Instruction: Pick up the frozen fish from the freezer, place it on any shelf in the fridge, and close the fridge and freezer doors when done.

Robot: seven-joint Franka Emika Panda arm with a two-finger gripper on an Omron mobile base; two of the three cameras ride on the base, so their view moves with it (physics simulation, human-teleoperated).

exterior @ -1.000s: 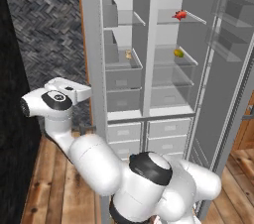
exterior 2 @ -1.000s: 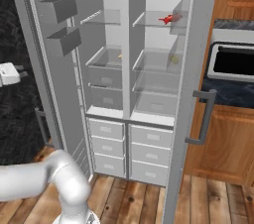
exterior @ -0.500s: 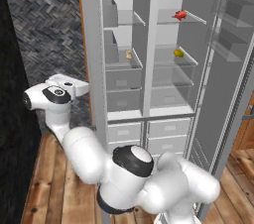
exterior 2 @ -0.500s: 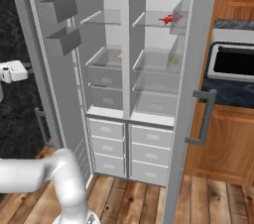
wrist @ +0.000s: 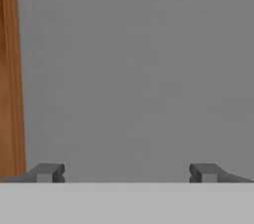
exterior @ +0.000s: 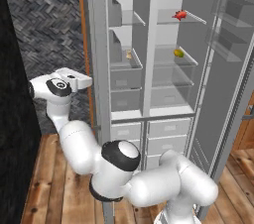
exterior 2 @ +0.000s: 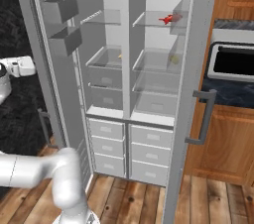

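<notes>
The jaws stand wide apart with nothing between them: in the hand view the gripper (wrist: 126, 172) faces a flat grey panel, its two dark fingertips (wrist: 47, 172) low at the left and right of the frame, with an orange-brown wooden strip (wrist: 10, 69) running down the left edge. In the left base view the gripper (exterior: 85, 81) sits at mid-left, just beside the outer face of the open freezer door (exterior: 97, 49), whose edge rises through the upper middle of the frame. Behind the hand is a dark herringbone wall (exterior: 44, 25).

The frozen fish (exterior: 179, 15) lies on the top glass shelf (exterior: 173, 20) of the fridge (exterior: 176, 59), upper right of centre in the left base view; in the right base view it is the small red shape in the upper right. One shelf lower sits a small yellow-green round item (exterior: 178, 53). In the freezer (exterior: 124, 59) a small beige lump (exterior: 129, 55) rests on a shelf. Pale drawers (exterior 2: 131, 146) fill the bottom. The fridge door (exterior 2: 191, 94) also stands open, its bar handle (exterior 2: 203, 119) at mid-right of the right base view, beside a dark oven (exterior 2: 233, 64).
</notes>
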